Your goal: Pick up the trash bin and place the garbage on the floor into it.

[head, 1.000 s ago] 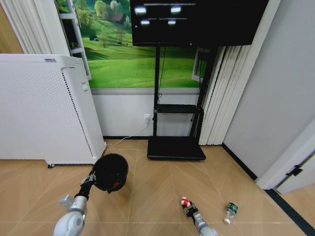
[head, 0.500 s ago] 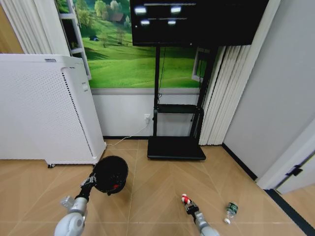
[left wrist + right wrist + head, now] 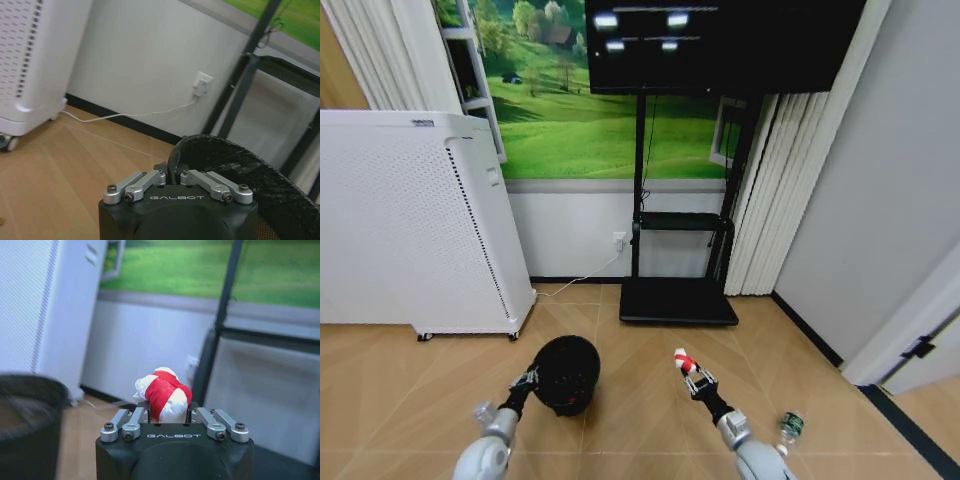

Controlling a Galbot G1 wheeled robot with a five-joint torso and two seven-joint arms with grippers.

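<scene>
Fingers [image 3: 145, 412] of the right gripper [image 3: 167, 415] were clamped on a red-and-white lump [image 3: 163, 395], a crumpled white wad wrapped in a red band, standing up out of the grasp. From the head view that gripper [image 3: 697, 380] held the lump [image 3: 684, 361] up off the floor [image 3: 640, 350], to the right of the trash bin [image 3: 566, 373]. Over on the left, the gripper [image 3: 172, 177] was pinched on the near rim of the bin [image 3: 235, 170], fingers closed over the black mesh edge. The bin was small, round and dark, its mouth tipped toward the camera in the head view, with the left gripper [image 3: 528, 379] at its left edge. In the right wrist view the bin [image 3: 27, 420] sat blurred, just beside the lump-carrying gripper. A small green-and-silver bottle [image 3: 789, 428] lay on the tan chevron planks, well off to the right near the dark strip. A tall white perforated appliance [image 3: 410, 230] stood behind on wheels, a black stand [image 3: 678, 295] against the wall.
</scene>
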